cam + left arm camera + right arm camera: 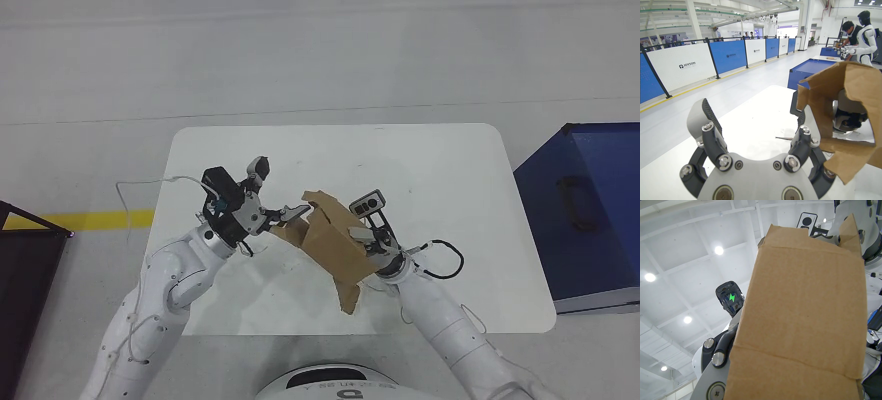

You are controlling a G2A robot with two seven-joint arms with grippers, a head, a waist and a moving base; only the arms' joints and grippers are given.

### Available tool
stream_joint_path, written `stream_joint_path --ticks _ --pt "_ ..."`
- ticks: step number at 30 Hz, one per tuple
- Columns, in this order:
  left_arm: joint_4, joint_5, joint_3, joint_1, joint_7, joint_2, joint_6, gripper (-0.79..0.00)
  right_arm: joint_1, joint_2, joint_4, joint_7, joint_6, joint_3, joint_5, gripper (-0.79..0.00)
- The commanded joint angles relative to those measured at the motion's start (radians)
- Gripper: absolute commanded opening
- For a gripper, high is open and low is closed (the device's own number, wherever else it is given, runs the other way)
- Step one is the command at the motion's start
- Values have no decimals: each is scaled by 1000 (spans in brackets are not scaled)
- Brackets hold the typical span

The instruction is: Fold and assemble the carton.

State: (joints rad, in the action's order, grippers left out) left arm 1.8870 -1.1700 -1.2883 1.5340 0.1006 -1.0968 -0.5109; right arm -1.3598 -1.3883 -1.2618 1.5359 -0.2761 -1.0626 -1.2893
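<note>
A brown carton (328, 248), partly folded into an open sleeve, is tilted above the middle of the white table (450, 170). My right gripper (365, 238) is on its right side, shut on a panel. In the right wrist view that panel (800, 313) covers the jaws, and one finger (725, 340) shows beside it. My left gripper (280, 192) stands open at the carton's left end. In the left wrist view, one finger of the left gripper (753, 108) rests against a loose flap (810, 117) of the carton (851, 83).
A blue bin (590, 220) stands off the table's right edge, also seen as the bin (806, 70) beyond the table's far end. A black cable (447, 258) loops by the right arm. A dark frame (20, 260) sits at the left.
</note>
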Motion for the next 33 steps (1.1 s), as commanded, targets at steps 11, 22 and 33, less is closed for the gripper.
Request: stream_joint_path --ticks 11,22,33 --pt "-10 -31 67 -51 -20 -10 1 0 1 -7 -4 0 3 10 8 -785" --pt "-11 -95 137 -87 -24 -20 -5 0 6 -16 -10 0 6 28 16 -785" --pt "-12 46 81 -81 -12 -20 13 0 -5 -16 -16 0 4 15 9 -785"
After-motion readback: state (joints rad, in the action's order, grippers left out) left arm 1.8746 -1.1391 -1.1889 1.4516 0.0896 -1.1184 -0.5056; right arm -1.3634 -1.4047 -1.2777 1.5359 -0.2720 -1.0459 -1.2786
